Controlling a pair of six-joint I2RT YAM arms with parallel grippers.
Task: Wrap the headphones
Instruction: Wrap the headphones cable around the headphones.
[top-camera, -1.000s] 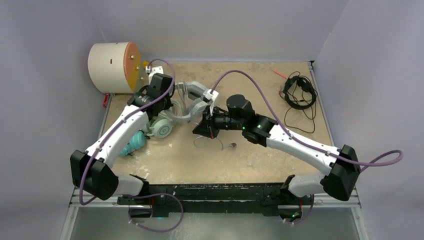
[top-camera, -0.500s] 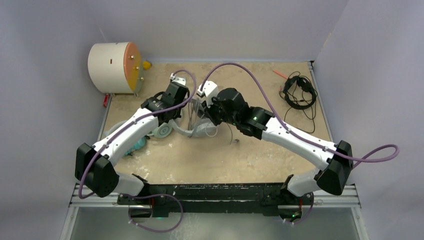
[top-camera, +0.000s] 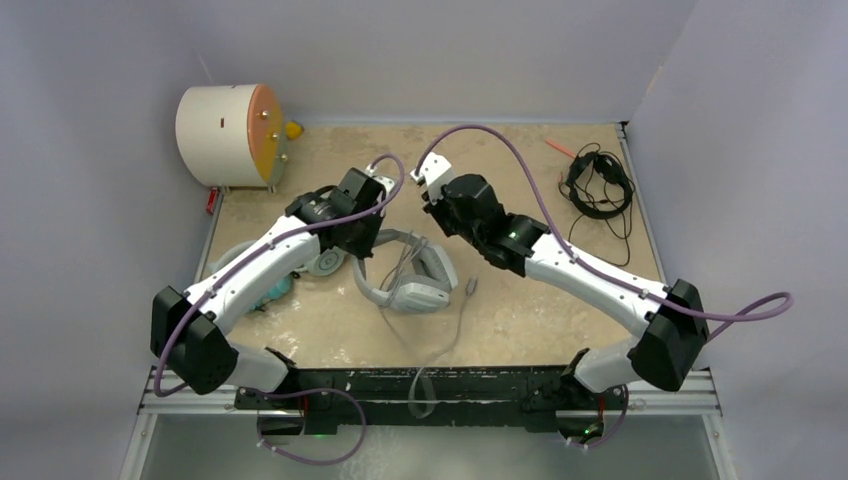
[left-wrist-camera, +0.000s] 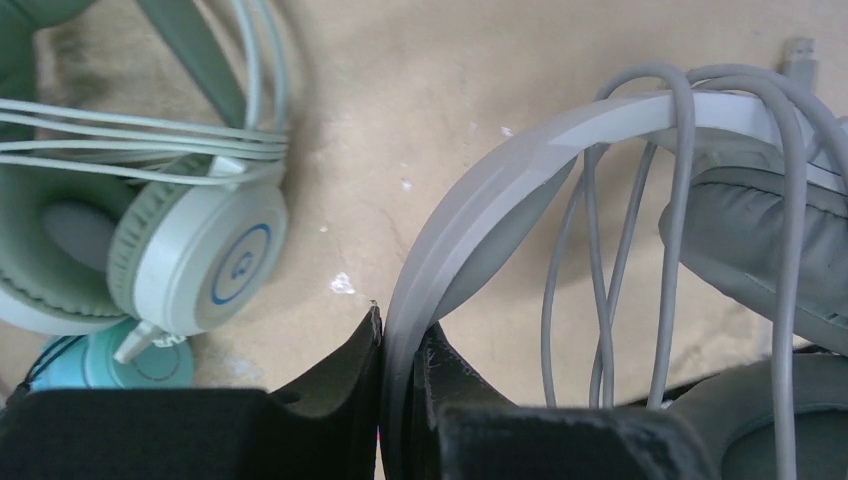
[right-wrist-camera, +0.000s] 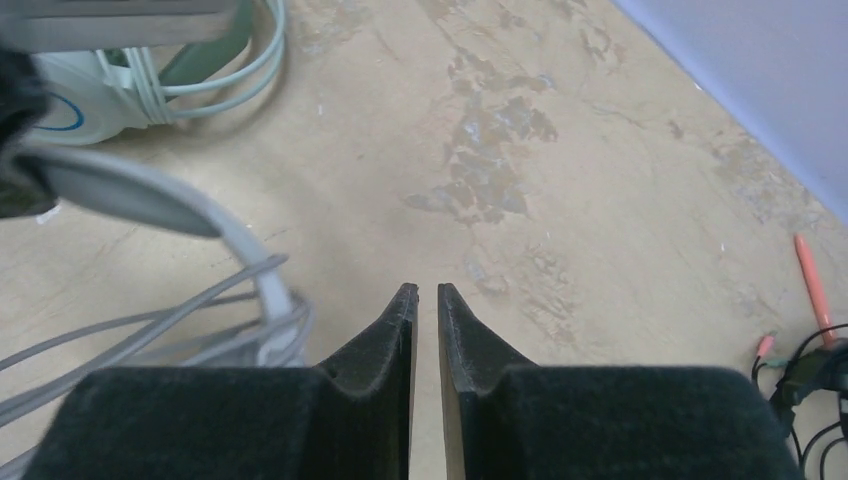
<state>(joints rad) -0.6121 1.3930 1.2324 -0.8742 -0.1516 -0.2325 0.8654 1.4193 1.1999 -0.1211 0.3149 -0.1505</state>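
My left claw (left-wrist-camera: 402, 335) pinches the stiff, smooth band of the large white-and-grey over-ear headphones (top-camera: 410, 292) at the scene's centre; my right claw (right-wrist-camera: 419, 295) hangs empty, barely parted, just far-right of them. Their limp grey cable (left-wrist-camera: 684, 220) probably slips easily, so I'd grip it near an earcup

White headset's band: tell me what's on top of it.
Several loops of grey cable drape over the band. The left hand pinches its lower end, so the part inside that grip is hidden.
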